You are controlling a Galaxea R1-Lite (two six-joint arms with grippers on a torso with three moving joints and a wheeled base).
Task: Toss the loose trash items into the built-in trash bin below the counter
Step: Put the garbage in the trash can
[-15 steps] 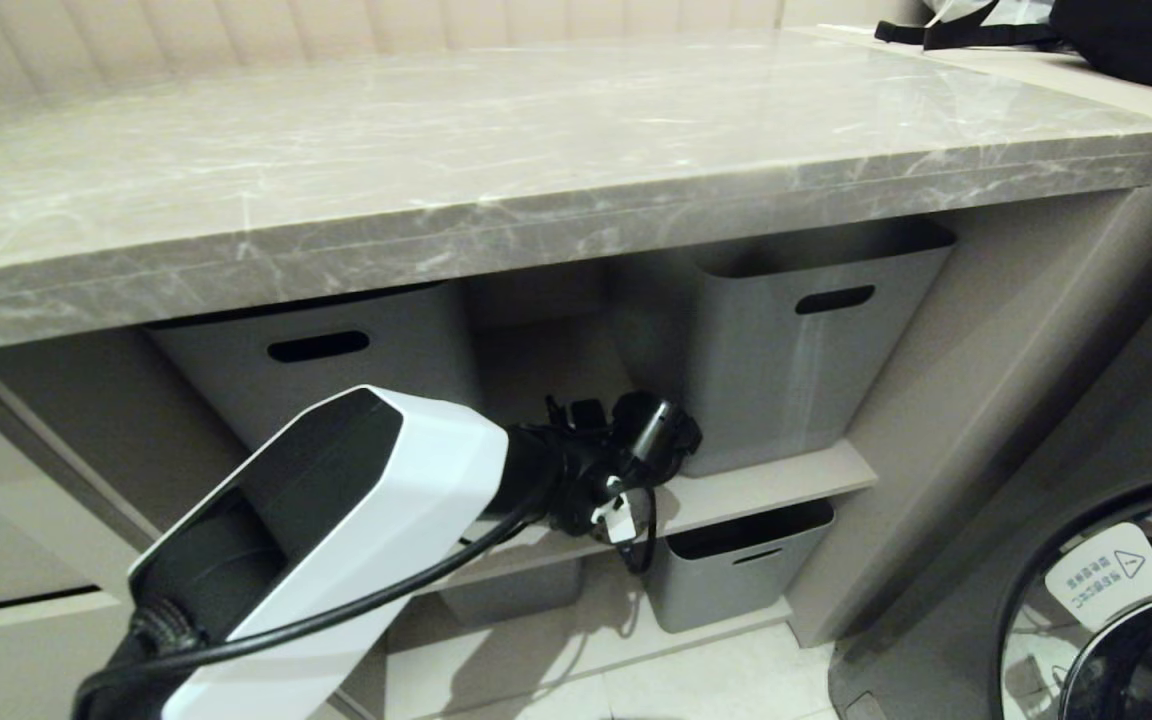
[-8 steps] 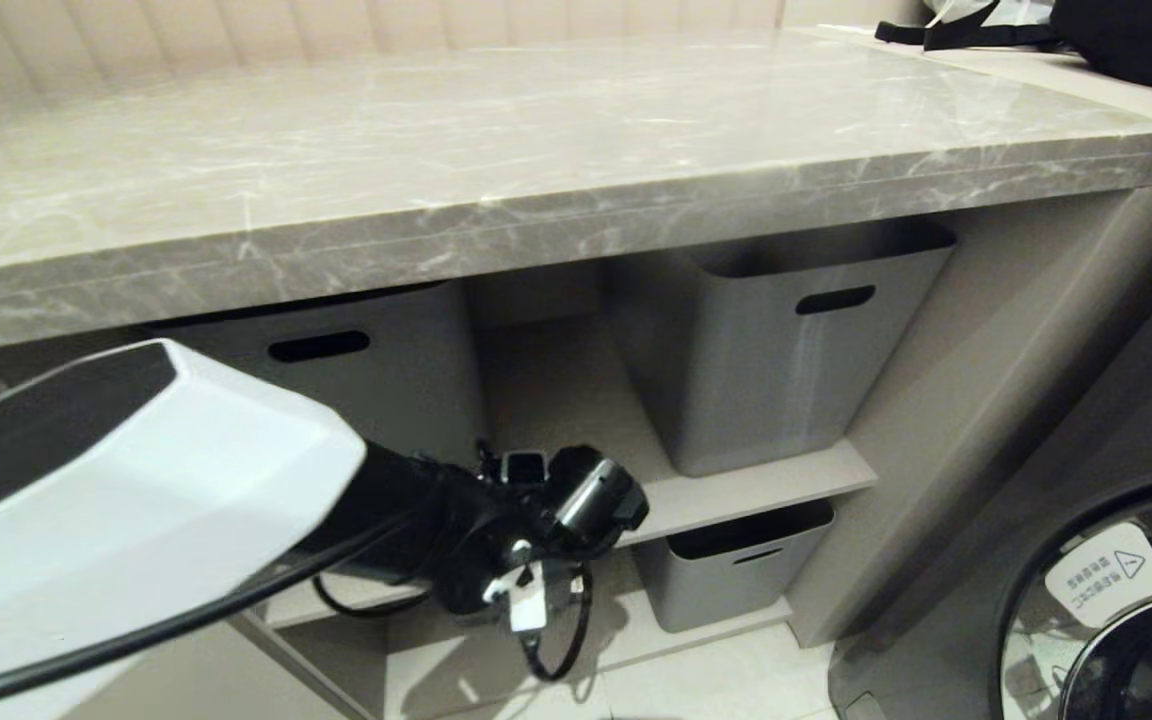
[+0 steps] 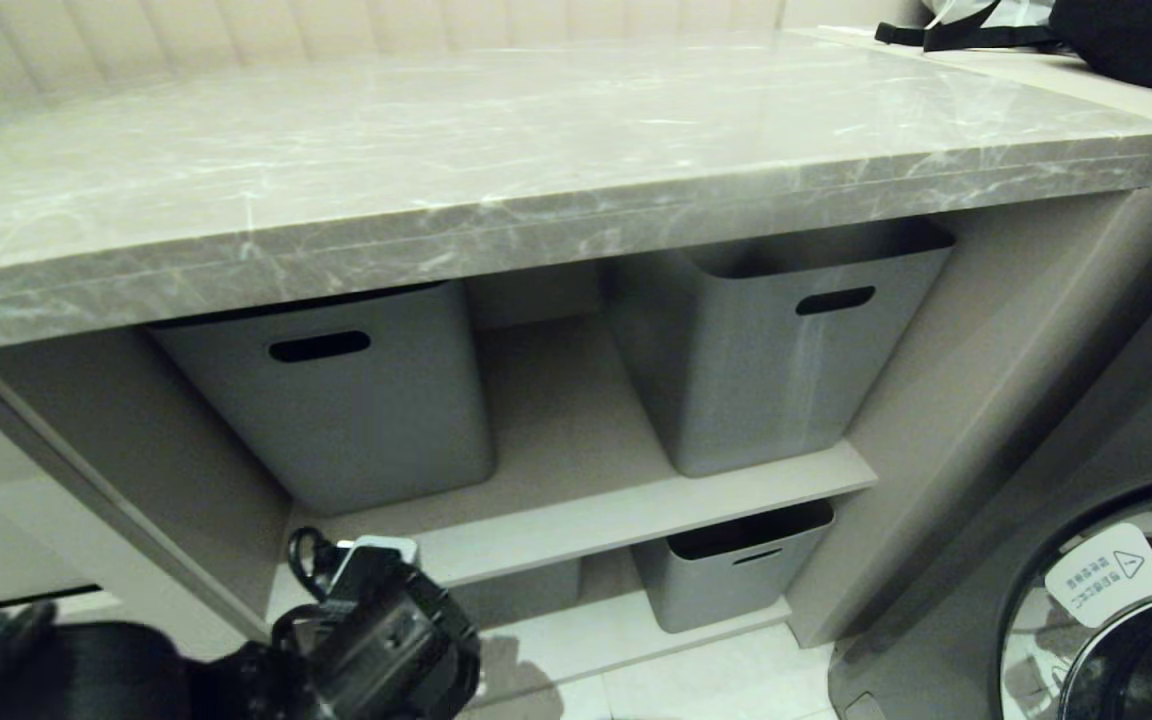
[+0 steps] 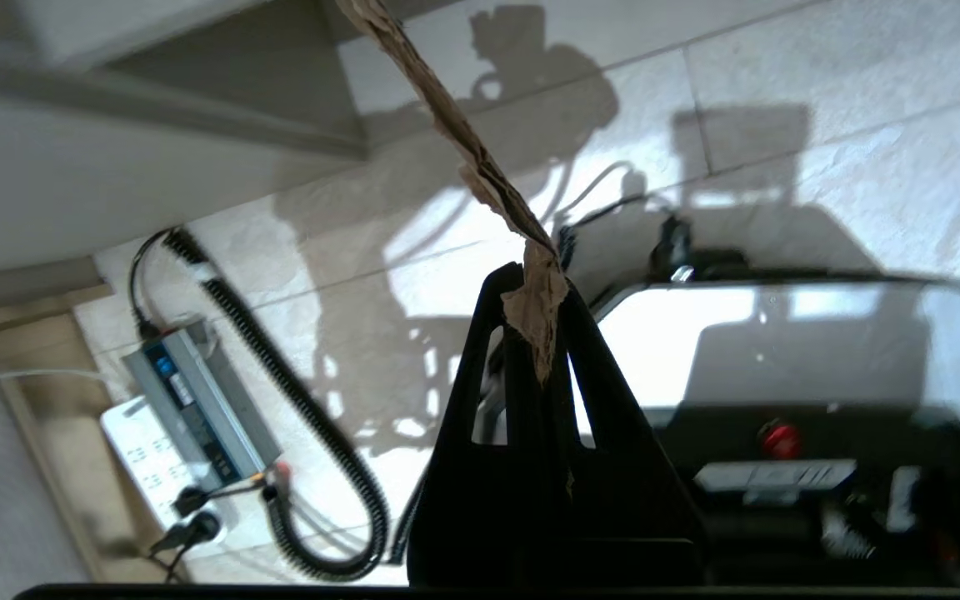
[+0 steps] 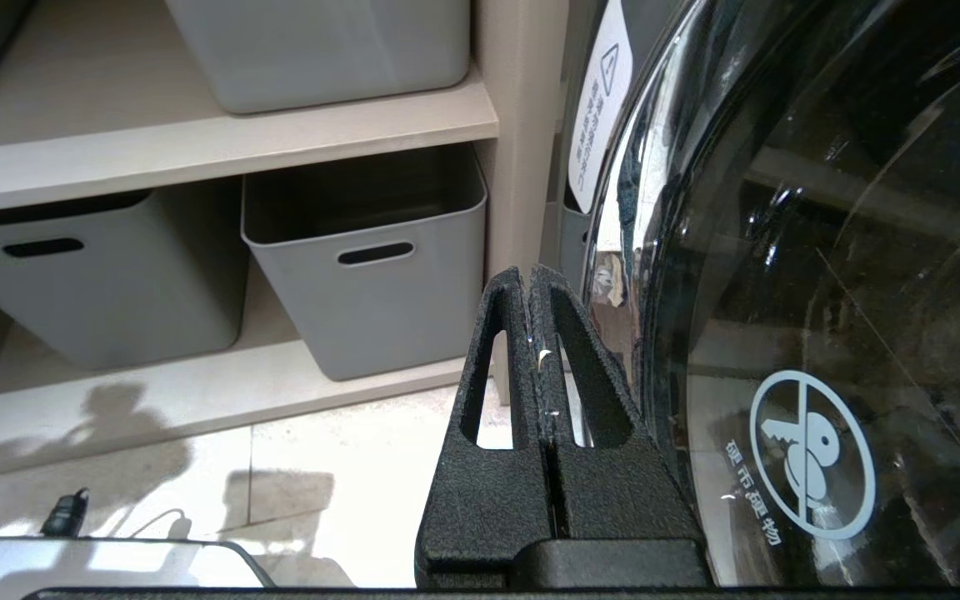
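Observation:
My left gripper (image 4: pixel 534 279) is shut on a crumpled brown paper strip (image 4: pixel 463 142) that trails out past the fingertips; it points down at the tiled floor. In the head view the left wrist (image 3: pixel 386 630) sits low at the bottom left, in front of the cabinet's lower shelf. No bottle or teal wrapper shows in any view. The built-in trash bin is out of view. My right gripper (image 5: pixel 530 279) is shut and empty, parked beside a washing machine's glass door (image 5: pixel 780 250).
A marble counter (image 3: pixel 536 150) spans the top. Grey tubs (image 3: pixel 336 390) (image 3: pixel 786 340) stand on the shelf, with more tubs (image 3: pixel 736 570) below it. A power strip (image 4: pixel 155 450) and a coiled cable (image 4: pixel 305 450) lie on the floor by my base (image 4: pixel 780 467).
My left arm has swung down and to the left, from in front of the shelf between the tubs to the bottom left corner of the head view.

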